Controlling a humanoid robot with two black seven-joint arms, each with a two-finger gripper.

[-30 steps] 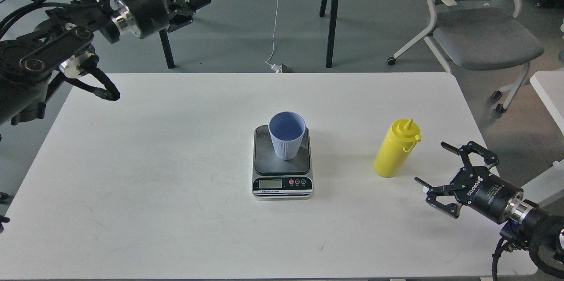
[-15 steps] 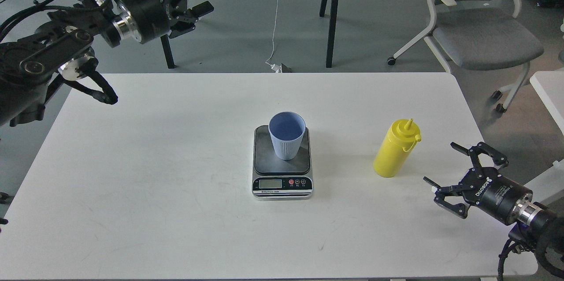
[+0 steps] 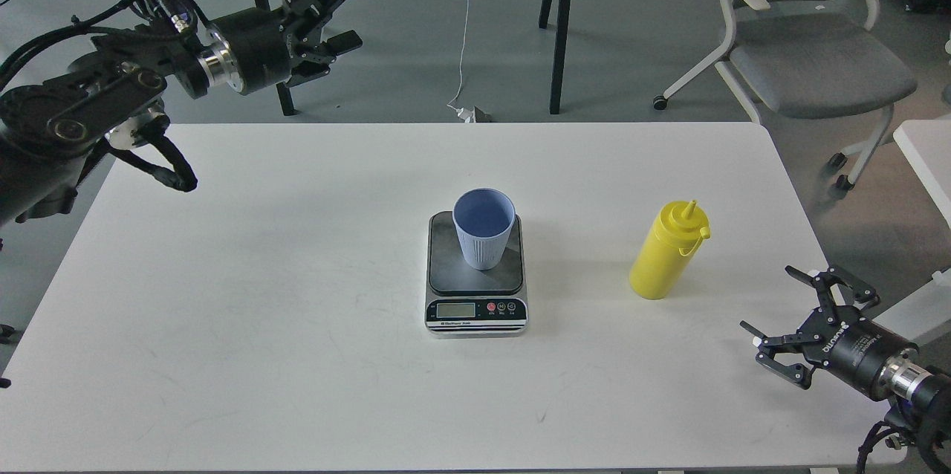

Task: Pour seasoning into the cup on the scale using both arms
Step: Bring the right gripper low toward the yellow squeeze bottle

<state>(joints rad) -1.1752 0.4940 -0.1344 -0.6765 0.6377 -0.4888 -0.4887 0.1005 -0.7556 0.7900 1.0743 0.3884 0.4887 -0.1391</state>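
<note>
The right gripper (image 3: 774,298) hangs low over the table's (image 3: 260,325) near right corner, its 2 fingers spread wide with nothing between them. It points toward the table's middle and sits well apart from every object. Its wrist and cables run off the bottom right edge of the view.

Farther in, near the middle of the white table, the scale (image 3: 476,282) lies flat with its silver front facing the near edge. Its small display (image 3: 455,310) sits left of a red button (image 3: 491,307) and 2 darker buttons; what the display reads is too small to tell. The cup (image 3: 484,228) stands upright on the scale's dark platform, toward the far side, its mouth open and its light-blue inside in view.

To the right of the scale, apart from it, the bottle (image 3: 667,250) stands upright on the bare table. Its pointed nozzle is up, and a small tip cover hangs at the right of the cap. It lies between the scale and the right gripper, nearer the table's right edge, and neither gripper touches it.

Farthest off, the left arm (image 3: 82,114) comes in at the upper left. Its gripper (image 3: 352,7) is raised beyond the table's far left edge, released, with its 2 fingers parted and holding nothing.

Behind the table stand 2 dark legs (image 3: 562,28) of another table and a grey chair (image 3: 810,50) on the grey floor.
</note>
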